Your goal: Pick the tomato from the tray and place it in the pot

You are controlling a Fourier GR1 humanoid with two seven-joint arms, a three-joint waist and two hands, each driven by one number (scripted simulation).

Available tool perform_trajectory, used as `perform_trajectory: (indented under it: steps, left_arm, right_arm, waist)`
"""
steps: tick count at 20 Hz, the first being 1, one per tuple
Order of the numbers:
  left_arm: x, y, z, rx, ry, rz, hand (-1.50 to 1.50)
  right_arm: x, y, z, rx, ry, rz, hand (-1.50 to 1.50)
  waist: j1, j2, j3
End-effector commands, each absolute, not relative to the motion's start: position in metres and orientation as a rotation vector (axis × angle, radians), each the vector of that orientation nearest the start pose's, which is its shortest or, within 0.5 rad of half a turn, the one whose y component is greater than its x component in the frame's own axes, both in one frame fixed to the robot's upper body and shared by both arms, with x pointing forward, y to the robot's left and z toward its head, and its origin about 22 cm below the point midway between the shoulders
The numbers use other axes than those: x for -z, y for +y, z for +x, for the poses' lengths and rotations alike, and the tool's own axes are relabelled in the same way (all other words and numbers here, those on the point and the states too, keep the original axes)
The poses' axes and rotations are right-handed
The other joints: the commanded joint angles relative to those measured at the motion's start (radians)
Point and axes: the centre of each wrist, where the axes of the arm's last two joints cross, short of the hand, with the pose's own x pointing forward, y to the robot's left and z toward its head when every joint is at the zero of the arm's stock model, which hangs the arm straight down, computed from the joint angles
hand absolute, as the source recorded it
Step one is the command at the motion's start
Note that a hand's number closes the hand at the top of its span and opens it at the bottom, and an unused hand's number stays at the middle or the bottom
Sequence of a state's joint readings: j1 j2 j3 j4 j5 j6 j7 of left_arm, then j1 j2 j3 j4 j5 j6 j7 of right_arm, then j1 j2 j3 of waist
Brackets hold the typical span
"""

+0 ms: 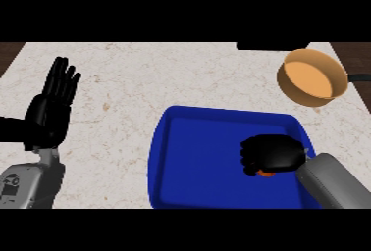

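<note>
So here's where your right hand [272, 154] sits: it's down inside the blue tray [196, 162], over toward the tray's right side, with the grey forearm coming in from the lower right corner. The fingers are curled into a tight ball around the tomato [267, 173], and all you can actually see of it is a small orange-red sliver poking out under the knuckles at the bottom edge of the hand. Whether the tomato is lifted off the tray floor or touching it, you can't tell from this angle.

Your left hand [54, 103] is parked at the left of the view, flat and relaxed, fingers straight and pointing up, grasping nothing, well apart from the tray.

The pot [313, 77], tan inside, sits on the marble counter [145, 78] up at the top right, beyond the tray's far right corner, with a dark handle sticking out to the right.
</note>
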State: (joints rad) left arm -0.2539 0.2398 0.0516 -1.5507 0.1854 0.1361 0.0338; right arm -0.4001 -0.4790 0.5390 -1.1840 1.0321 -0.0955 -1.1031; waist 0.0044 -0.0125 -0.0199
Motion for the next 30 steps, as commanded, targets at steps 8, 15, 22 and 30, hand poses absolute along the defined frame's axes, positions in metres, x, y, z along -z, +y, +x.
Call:
perform_trajectory:
  steps: [8, 15, 22, 30]
  left_arm:
    - [-0.074, 0.272, 0.286, -0.059, -1.766, 0.117, 0.0]
    - [-0.074, 0.272, 0.302, -0.07, -1.748, 0.144, 0.0]
    - [-0.073, 0.281, 0.299, -0.084, -1.731, 0.173, 0.0]
    - [-0.076, 0.278, 0.293, -0.077, -1.75, 0.143, 0.0]
  right_arm:
    - [-0.009, -0.242, 0.291, 2.129, 2.301, 0.023, 1.5]
    - [-0.007, -0.177, 0.28, 2.331, 2.75, 0.425, 1.5]
    - [-0.054, -0.122, 0.29, 2.051, 3.139, 1.233, 1.5]
    - [-0.168, -0.114, 0.28, 1.324, 3.221, 2.038, 1.5]
  waist:
    - [-0.003, 0.009, 0.02]
    - [-0.041, -0.001, 0.013]
    - [-0.055, -0.015, 0.012]
    - [-0.028, -0.006, 0.018]
